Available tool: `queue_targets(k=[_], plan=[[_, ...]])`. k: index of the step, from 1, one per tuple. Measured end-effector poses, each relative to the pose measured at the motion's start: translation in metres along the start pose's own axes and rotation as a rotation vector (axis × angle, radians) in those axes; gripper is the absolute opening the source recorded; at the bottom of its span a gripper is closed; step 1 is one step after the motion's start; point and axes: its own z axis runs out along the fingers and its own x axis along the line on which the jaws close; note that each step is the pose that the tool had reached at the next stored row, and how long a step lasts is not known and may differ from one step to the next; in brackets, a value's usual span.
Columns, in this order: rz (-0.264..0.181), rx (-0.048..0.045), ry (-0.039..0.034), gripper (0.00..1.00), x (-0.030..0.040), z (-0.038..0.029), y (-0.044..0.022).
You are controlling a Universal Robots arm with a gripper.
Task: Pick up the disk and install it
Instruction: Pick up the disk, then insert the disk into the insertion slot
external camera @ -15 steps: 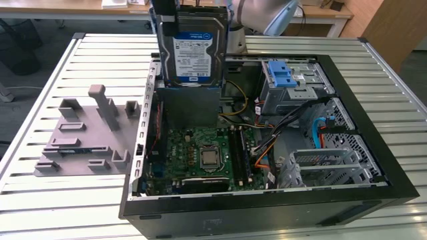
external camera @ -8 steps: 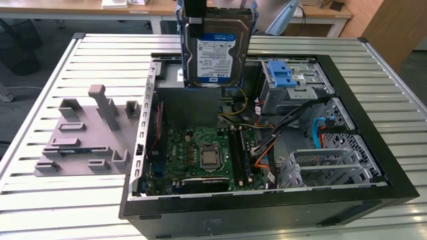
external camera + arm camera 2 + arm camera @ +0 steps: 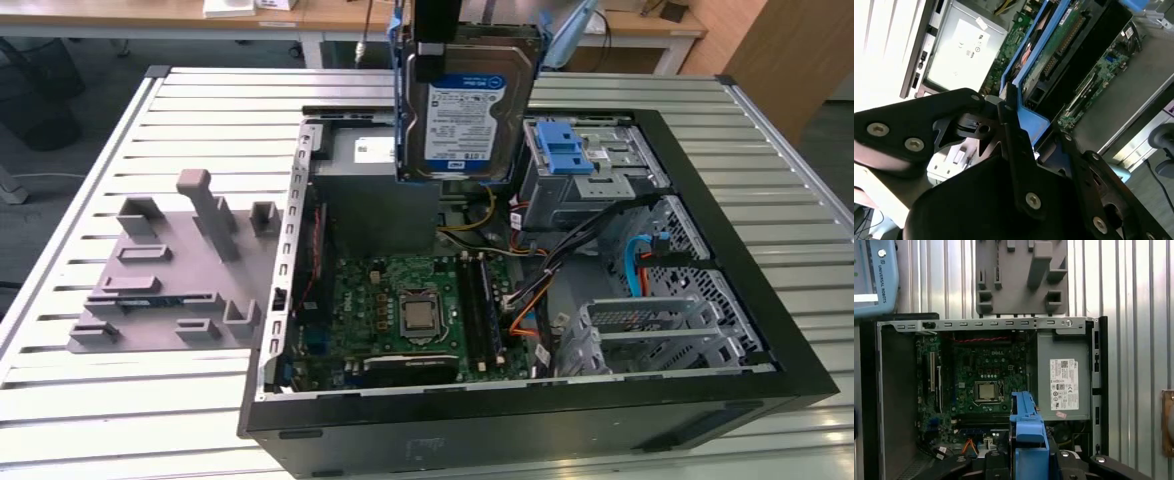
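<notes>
The disk hangs on edge above the far side of the open computer case, its white-and-blue label facing the exterior camera and its blue caddy framing it. My gripper comes down from above and is shut on the disk's upper end. In the second wrist view the black fingers clamp the blue caddy, with the drive's green circuit board beside it. In the first wrist view the caddy's blue edge sticks out from the gripper over the case interior.
Inside the case lie the motherboard, the grey power supply box, a blue latch bracket on the metal bay, and a perforated drive cage. A grey holding fixture sits on the slatted table at the exterior view's left.
</notes>
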Motion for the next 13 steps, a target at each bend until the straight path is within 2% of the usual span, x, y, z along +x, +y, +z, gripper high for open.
queue_targets(k=[4, 13], plan=[[0.0, 0.0001, -0.0001, 0.36, 0.0085, 0.0012, -0.0015], [0.0, 0.0, 0.0, 0.36, 0.0098, 0.0011, -0.0016]])
